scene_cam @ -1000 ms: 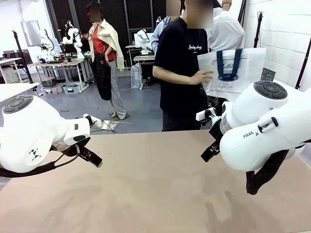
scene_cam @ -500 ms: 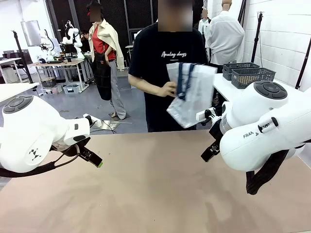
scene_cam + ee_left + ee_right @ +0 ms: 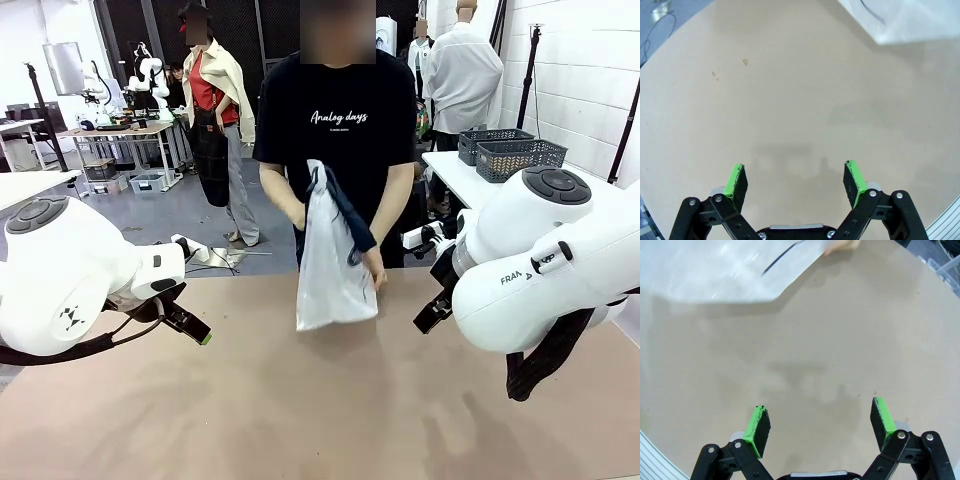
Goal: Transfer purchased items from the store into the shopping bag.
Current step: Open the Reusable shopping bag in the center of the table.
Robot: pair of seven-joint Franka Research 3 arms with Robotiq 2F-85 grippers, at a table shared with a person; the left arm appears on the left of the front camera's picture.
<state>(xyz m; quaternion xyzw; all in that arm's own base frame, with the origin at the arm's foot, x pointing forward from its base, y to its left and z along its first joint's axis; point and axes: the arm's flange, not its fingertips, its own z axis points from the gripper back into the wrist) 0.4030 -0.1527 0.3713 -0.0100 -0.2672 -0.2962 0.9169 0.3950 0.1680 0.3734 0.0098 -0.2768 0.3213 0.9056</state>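
Currently person's hand (image 3: 375, 274) holds shopping bag (image 3: 328, 268) at table (image 3: 300, 410) far edge (left gripper (image 3: 794, 166), right gripper (image 3: 819, 405) spread, empty).

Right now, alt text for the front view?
A person at the far side holds a whitish bag with navy handles upright, its bottom at the table. The left pincer and right pincer hover low on either side, apart from it.

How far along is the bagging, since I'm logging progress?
Done: nothing packed; the shopping bag looks flat. In hand: the person holds it at the far edge of the table; left gripper and right gripper hang open, empty. Left: all the transferring.
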